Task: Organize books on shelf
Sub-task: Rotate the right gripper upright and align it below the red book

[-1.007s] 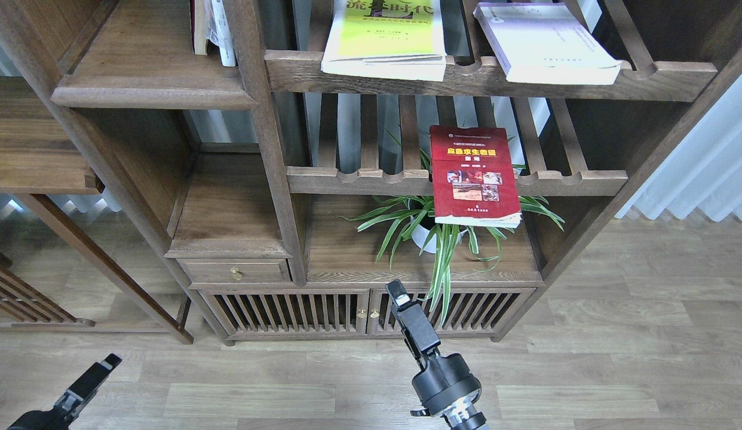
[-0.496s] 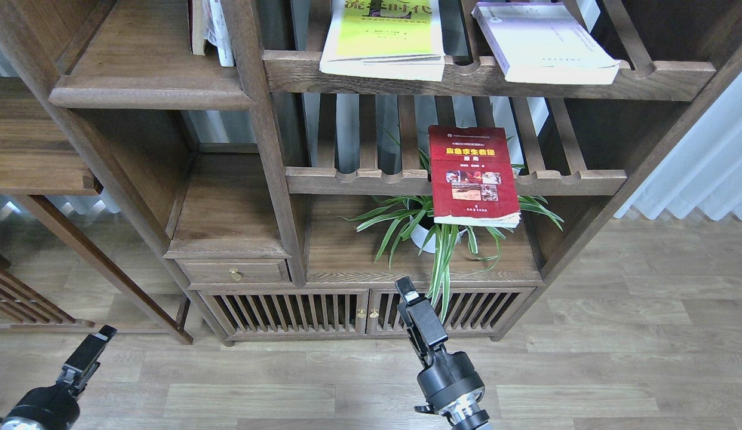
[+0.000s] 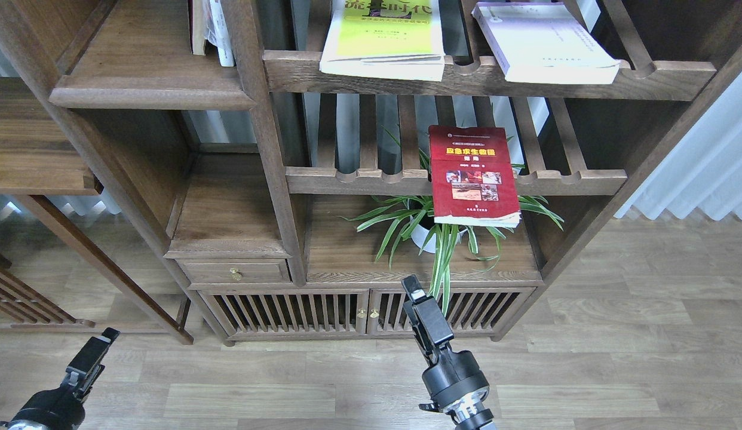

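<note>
Nothing moved yet, by look of it. Red book (image 3: pixel 474 175) lies flat on middle slat rack (image 3: pixel 371 179), front end hanging over plant (image 3: pixel 437 239). Green book (image 3: pixel 383 36) and pale book (image 3: pixel 541 42) lie on top rack (image 3: pixel 664 80). Shelf (image 3: pixel 147 77) up left holds few standing books (image 3: pixel 212 30), lots of room. Right gripper (image 3: pixel 414 288) low, under red book; left gripper (image 3: pixel 105 340) low, far left. Both hold nothing; jaws seen edge-on, can't tell how wide. All three books left to do.

right gripper (image 3: pixel 414 288) edged rightward toward the cabinet, left gripper (image 3: pixel 105 337) lifted higher into view
</note>
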You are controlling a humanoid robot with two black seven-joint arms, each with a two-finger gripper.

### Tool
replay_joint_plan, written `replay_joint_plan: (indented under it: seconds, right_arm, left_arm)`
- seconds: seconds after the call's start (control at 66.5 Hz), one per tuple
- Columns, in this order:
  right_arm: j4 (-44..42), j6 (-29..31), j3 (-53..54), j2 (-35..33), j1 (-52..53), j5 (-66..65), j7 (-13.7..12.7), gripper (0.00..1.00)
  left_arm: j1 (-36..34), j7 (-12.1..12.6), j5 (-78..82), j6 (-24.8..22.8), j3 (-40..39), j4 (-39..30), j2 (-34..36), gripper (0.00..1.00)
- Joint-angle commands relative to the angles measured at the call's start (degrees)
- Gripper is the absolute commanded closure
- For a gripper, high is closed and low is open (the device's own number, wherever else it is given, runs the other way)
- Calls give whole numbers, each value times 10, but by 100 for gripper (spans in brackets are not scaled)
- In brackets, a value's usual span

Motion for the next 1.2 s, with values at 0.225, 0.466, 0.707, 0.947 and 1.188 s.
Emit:
replay_joint_plan:
  seconds: [0.225, 0.466, 0.707, 0.947, 1.188]
  right_arm:
    - [-2, 9, 5, 0, -1, 0, 1, 1]
    - [-10, 12, 4, 0, -1, 0, 1, 1]
    - [-23, 34, 2, 0, 1, 0, 5, 1]
    - [-32, 39, -1, 0, 6, 1, 3, 1]
    - [-81, 40, -2, 0, 59, 53, 2, 1]
  left_arm:
    - [6, 0, 0, 0, -1, 2, -1, 0]
    - [13, -1, -1, 0, -9, 3, -1, 0]
    - [21, -1, -2, 0, -12, 6, -1, 0]
    - [21, -1, -2, 0, -15, 10, -11, 0]
    - [18, -2, -2, 0, -29, 17, -16, 0]
